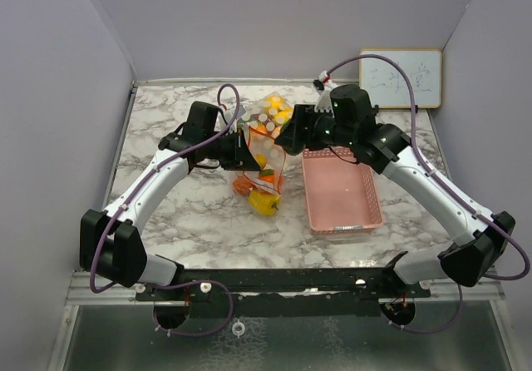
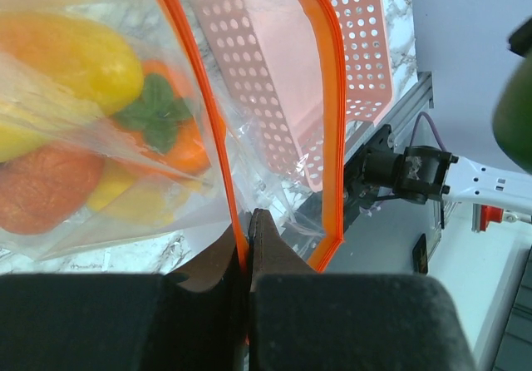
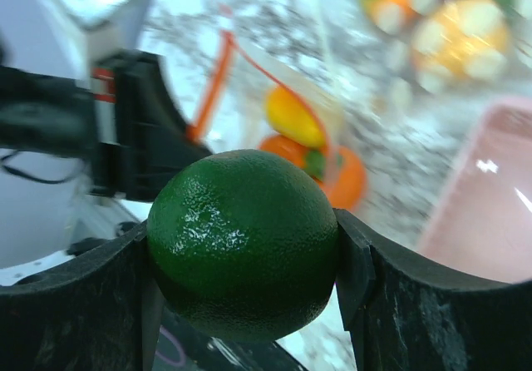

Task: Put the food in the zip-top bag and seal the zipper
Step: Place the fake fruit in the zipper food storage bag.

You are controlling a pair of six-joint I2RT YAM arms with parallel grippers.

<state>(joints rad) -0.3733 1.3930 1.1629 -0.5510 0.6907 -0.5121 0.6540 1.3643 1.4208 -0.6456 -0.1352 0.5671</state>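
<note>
Right wrist view, foreground: a green lime (image 3: 245, 242), glossy and round, seated between the two fingers of my right gripper (image 1: 293, 134); both fingers press against its sides, so the jaws are closed on it.

Left wrist view, foreground: my left gripper (image 2: 249, 221), clenched on the orange zipper rim (image 2: 332, 96) of the bag (image 1: 264, 161), the film pinched flat between the fingertips.

Behind the rim, the rest of the food (image 2: 83, 63) lies inside the bag: yellow, orange and red pieces with a green stalk, resting low on the table (image 1: 166, 221). The basket (image 1: 341, 192) stands just beside the bag, on my right.

Overhead view: the two grippers meet above the bag, with the lime near the mouth and not yet in it. I judge the step to be loading this piece; the zipper is unsealed.

Hazards:
- I hold the mouth at one point only, so the free lip may sag and narrow the opening. The lime could then catch on the rim and drag it out of my left pinch.
- The lime's skin is slick and curved. Released high or off-centre, it may bounce off the film and roll across the table or into the basket.
- Pushing down hard could tip the bag and spill what it holds.
</note>
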